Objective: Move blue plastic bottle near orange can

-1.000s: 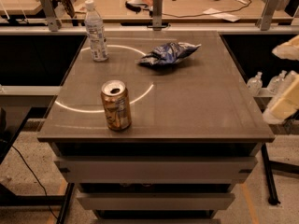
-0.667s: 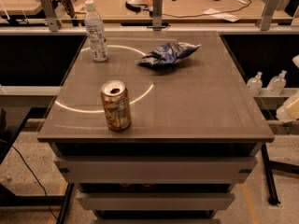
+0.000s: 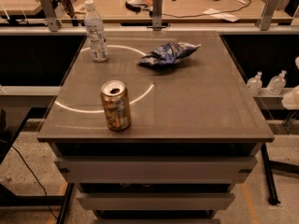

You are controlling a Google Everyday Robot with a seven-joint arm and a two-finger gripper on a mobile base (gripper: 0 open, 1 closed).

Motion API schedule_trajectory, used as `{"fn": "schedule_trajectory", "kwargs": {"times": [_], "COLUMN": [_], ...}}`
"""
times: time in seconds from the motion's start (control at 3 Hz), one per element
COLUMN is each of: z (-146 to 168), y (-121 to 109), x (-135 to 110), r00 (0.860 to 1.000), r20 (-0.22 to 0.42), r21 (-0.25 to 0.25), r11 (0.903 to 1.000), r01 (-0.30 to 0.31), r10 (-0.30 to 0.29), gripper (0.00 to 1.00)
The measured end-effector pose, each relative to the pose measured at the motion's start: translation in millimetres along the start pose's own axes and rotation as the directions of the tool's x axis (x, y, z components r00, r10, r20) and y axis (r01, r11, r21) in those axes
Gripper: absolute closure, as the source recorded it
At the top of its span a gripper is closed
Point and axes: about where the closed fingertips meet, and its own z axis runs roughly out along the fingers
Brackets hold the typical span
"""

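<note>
The blue plastic bottle (image 3: pixel 95 31), clear with a white cap and a pale label, stands upright at the far left corner of the grey table (image 3: pixel 201 106). The orange can (image 3: pixel 115 105), gold with a silver open top, stands upright near the table's front left. They are far apart. Only a pale piece of my gripper (image 3: pixel 293 98) shows at the right edge of the camera view, beyond the table's right side and far from both objects. It holds nothing that I can see.
A crumpled blue foil snack bag (image 3: pixel 167 53) lies at the table's far middle. Two small clear pump-top bottles (image 3: pixel 266 83) stand on a lower shelf to the right. A cluttered wooden bench (image 3: pixel 187 3) runs behind the table. Drawers sit below the tabletop.
The pale gripper at the right edge has drawn back to the right and mostly left the view. The bottle, can and bag have not moved.
</note>
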Motion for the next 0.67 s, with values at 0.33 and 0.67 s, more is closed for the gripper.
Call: {"fn": "schedule_trajectory", "kwargs": {"times": [0.33,0.67], "z": [-2.8,-4.5], "y": [-0.4,-0.6], "x": [-4.0,-6.3], "r00": [0.998,0.995], "r20": [0.057,0.088], "r21": [-0.019,-0.03], "r11": [0.9993,0.9984], "r01": [-0.032,-0.048], "r10": [0.033,0.051], "gripper": [0.0,0.0]}}
